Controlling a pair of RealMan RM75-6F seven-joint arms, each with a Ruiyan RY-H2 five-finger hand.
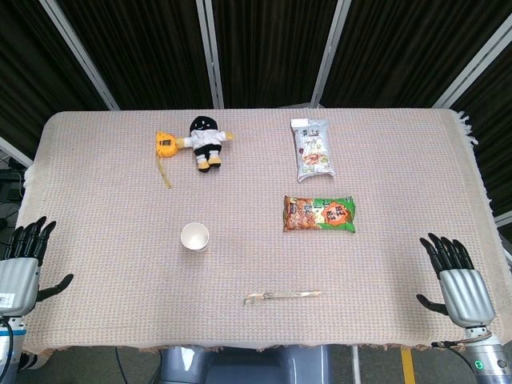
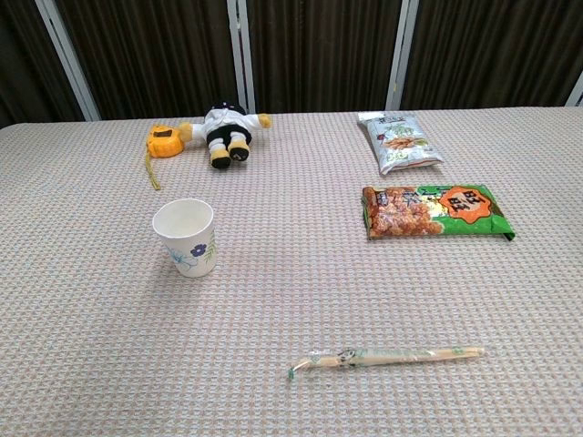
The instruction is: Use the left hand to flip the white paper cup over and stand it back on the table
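Standing mouth-up on the woven tablecloth (image 2: 82,364), the white paper cup (image 2: 186,237) shows a small blue flower with green leaves on its side, and we see its empty white inside. It sits left of centre, well apart from our hands. Our left hand (image 1: 22,268) and right hand (image 1: 456,280) hover above the near table edge, fingers spread, holding nothing

The left robot hand (image 1: 20,268) is cut by the head view's left edge; the chest view shows neither robot hand.
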